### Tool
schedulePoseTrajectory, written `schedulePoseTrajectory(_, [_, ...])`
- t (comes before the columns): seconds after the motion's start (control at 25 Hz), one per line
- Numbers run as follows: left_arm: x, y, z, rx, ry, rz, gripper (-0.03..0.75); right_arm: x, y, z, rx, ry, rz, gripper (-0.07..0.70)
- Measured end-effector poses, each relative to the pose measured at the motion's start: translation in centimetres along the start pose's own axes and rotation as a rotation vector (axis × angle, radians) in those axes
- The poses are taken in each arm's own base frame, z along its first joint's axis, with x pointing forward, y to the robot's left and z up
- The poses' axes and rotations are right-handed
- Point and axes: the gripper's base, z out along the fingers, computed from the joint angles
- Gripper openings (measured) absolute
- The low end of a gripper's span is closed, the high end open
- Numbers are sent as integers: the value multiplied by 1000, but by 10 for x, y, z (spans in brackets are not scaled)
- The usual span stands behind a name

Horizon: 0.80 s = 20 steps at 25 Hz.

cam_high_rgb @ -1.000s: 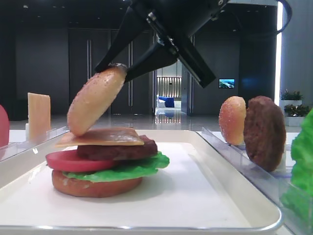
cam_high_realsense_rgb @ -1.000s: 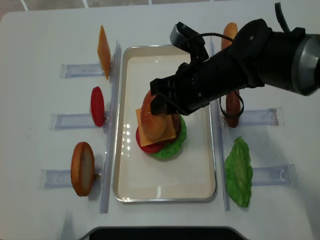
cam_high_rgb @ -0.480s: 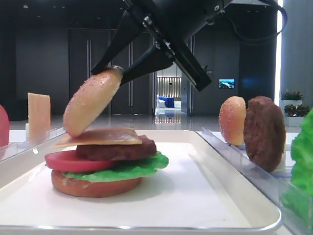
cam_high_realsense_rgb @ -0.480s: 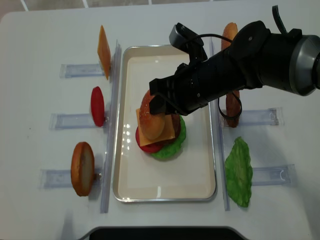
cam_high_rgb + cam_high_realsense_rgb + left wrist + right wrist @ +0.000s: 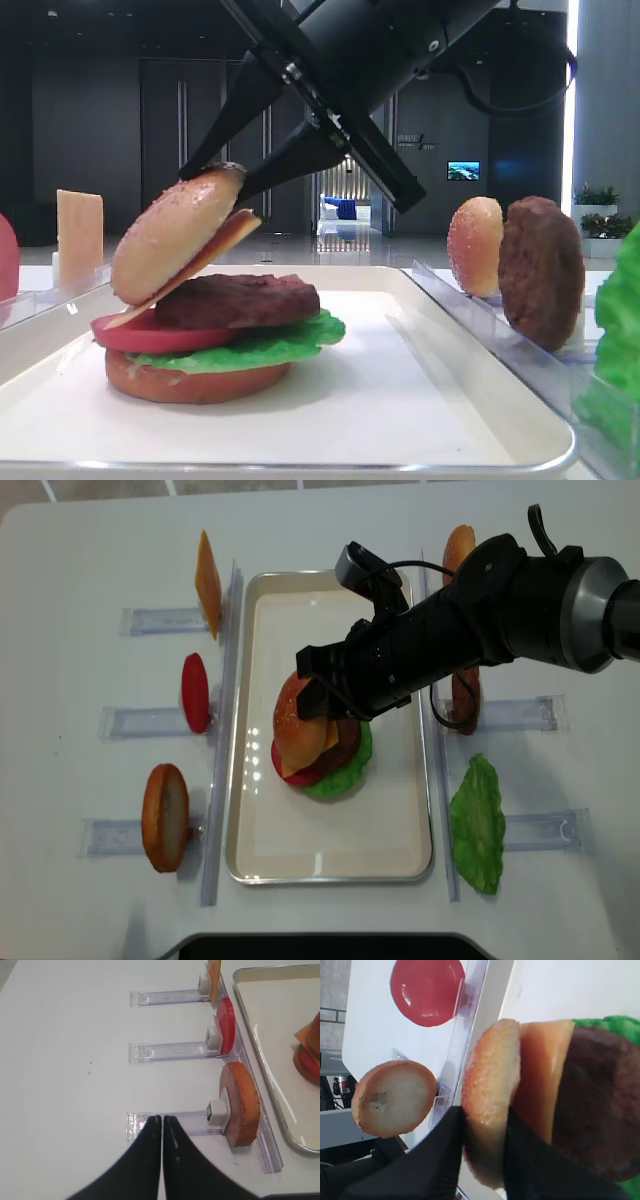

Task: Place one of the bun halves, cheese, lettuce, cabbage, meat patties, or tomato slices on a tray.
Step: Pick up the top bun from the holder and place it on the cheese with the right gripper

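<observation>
**Bun Placement: Slip Hazard and Parts Count**

Landmark: the tray (image 5: 400, 865).

Gripper state. The left gripper (image 5: 162, 1119) hangs left of the tray over the bare table, jaws together and holding nothing. The right gripper (image 5: 232, 170) is over the tray, jaws clamped on the rim of a bun top (image 5: 175, 232).

Location of the task item. The bun top hangs tilted over the left side of the stack (image 5: 325, 755) on the tray. A cheese slice (image 5: 215, 243) clings to its flat face and slopes down with it, low end at the tomato (image 5: 150, 335) in the stack.

Hazards.
- The cheese is likely to slide off the patty (image 5: 245, 298) if the bun is released while tilted.
- The bun may roll off leftward, because it sits off centre.
- Pressing down at this angle could shift the whole stack.

Counts, left to right.
- Left of the tray: one cheese slice (image 5: 207, 583), one tomato slice (image 5: 194, 692), one bun half (image 5: 165, 817), each on a rack.
- On the tray: one stack of base, lettuce, tomato, patty, cheese.
- Right of the tray: one bun top (image 5: 474, 245), one patty (image 5: 540, 270), one lettuce leaf (image 5: 478, 825).
</observation>
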Motion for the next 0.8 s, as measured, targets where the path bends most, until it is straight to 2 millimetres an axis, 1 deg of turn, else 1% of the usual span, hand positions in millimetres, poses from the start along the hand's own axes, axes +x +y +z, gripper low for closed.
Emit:
schedulePoseTrajectory(0.32, [0, 0, 0, 0, 0, 0, 0, 1, 0, 0, -1, 7, -22, 168])
schedulePoseTrajectory(0.4, [0, 0, 0, 0, 0, 0, 0, 1, 0, 0, 2, 12, -31, 195])
schedulePoseTrajectory(0.6, [0, 0, 0, 0, 0, 0, 0, 3, -4, 2, 18, 35, -73, 302])
schedulePoseTrajectory(0.8, [0, 0, 0, 0, 0, 0, 0, 0, -8, -3, 17, 43, -73, 341])
